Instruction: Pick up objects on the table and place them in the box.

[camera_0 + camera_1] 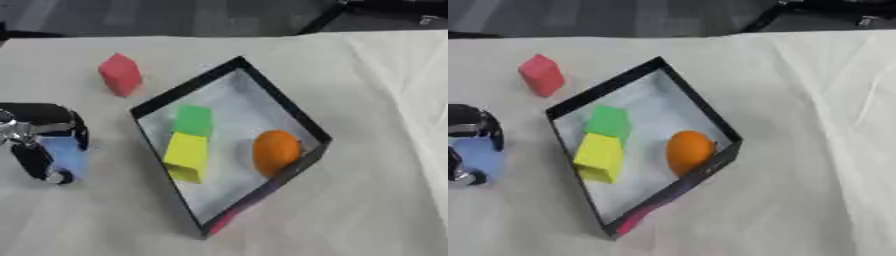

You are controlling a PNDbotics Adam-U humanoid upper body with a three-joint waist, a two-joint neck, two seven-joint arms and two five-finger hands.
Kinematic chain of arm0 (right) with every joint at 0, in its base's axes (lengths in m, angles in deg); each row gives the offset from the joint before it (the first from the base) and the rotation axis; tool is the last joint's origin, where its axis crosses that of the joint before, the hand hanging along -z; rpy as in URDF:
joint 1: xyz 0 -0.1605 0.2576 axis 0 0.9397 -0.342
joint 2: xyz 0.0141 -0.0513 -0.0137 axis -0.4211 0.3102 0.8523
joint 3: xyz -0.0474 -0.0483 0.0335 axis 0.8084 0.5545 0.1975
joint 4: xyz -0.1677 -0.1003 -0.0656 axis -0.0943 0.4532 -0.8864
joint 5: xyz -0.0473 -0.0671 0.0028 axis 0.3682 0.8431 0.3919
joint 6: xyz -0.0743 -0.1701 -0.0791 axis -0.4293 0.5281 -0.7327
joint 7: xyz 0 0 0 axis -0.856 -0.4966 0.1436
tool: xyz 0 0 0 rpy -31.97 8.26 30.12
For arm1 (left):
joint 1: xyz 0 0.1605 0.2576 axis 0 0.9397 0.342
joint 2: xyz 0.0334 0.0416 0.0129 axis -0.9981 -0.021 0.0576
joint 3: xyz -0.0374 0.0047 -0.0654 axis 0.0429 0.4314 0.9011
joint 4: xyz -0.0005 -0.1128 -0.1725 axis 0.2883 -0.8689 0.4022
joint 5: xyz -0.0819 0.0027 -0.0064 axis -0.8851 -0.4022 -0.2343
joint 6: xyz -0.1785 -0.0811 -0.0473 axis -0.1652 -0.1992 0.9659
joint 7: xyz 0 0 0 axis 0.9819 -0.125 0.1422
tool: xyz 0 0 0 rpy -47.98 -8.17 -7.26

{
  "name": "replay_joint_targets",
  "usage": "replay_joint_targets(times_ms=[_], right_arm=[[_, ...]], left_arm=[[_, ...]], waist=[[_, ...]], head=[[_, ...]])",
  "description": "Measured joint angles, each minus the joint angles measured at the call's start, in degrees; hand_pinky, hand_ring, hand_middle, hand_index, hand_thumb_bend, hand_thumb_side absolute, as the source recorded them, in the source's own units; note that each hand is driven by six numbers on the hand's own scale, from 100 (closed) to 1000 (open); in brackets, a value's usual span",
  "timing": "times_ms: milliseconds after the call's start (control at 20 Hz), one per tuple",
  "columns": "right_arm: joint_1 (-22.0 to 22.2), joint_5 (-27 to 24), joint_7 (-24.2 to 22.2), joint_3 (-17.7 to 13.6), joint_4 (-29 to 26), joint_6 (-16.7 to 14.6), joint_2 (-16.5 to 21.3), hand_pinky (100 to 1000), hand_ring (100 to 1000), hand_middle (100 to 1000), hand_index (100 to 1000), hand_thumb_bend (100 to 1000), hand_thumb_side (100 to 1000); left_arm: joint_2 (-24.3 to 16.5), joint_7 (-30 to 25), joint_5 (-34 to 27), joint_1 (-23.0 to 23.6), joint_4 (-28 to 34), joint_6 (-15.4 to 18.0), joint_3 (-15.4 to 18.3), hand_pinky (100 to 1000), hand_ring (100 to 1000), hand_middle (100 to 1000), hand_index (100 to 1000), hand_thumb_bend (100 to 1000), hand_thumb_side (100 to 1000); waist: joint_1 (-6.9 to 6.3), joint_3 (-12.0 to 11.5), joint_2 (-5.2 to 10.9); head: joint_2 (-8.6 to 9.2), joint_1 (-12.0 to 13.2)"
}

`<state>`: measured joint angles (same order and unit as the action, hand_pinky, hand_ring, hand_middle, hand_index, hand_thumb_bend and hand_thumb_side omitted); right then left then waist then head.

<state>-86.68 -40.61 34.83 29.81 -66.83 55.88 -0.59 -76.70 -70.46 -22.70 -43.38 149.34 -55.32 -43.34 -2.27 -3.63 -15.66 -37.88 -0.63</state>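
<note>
The left hand [39,142] sits on the bench [376,150] to the left of the box [306,125], its fingers [35,162] curled around a blue block [66,155], which shows between them. The right hand is not in view.

The box already holds a green block [193,120], a yellow block [186,156] just in front of it, and an orange ball [276,152] to their right. A red block [120,74] stands on the bench beyond the box's left corner, well apart from the hand.

The likely trouble lies in carrying the blue block over the box's left wall. That wall stands between the hand and the open floor, and a low carry could knock it and skew the box on the cloth. The near left part of the box is crowded, so a drop there could land on the yellow block and tip out or roll off. The ball may also roll if the box is jolted. How much of the blue block the fingers cover is hard to judge, so a slip on lifting cannot be ruled out.
</note>
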Motion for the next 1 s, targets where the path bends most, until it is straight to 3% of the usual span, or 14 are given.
replay_joint_targets(times_ms=[350, 550, 750, 800, 1000], right_arm=[[-0.31, -0.01, 0.2, -0.34, 0.72, -0.19, 0.0, 809, 717, 696, 779, 315, 438], [-0.65, -0.01, 0.32, -0.35, 1.08, -0.31, 0.0, 809, 719, 697, 780, 312, 434], [-1.81, -0.01, 0.2, -0.34, 1.08, -0.52, 0.01, 811, 721, 699, 781, 318, 465], [-2.27, -0.01, 0.11, -0.3, 1.07, -0.59, 0.01, 811, 721, 698, 781, 305, 430], [-4.54, -0.01, -0.35, 0.15, 0.97, -0.69, 0.01, 811, 722, 699, 781, 302, 426]], left_arm=[[-2.97, 2.38, -4.33, -0.91, 12.92, -2.59, 4.76, 665, 619, 567, 656, 174, 100], [-2.24, 1.19, -6.24, -8.13, 18.44, -3.91, 5.92, 667, 618, 564, 656, 174, 100], [6.54, -1.16, -6.25, -18.69, 16.95, -3.71, 4.28, 672, 619, 565, 659, 166, 101], [9.31, -1.8, -6.01, -20.69, 15.69, -3.32, 3.63, 673, 619, 565, 659, 164, 102], [19.24, -4.43, -3.96, -25.32, 8.5, -0.93, 0.52, 672, 625, 573, 663, 181, 105]], waist=[[-0.19, -0.41, 0.0], [-0.5, -0.92, 0.07], [-0.5, -1.0, 0.08], [-0.5, -0.85, 0.08], [-0.5, 0.54, 0.09]], head=[[-0.04, -0.45], [-0.29, -0.88], [-0.34, -1.01], [-0.35, -0.99], [-0.36, -0.51]])
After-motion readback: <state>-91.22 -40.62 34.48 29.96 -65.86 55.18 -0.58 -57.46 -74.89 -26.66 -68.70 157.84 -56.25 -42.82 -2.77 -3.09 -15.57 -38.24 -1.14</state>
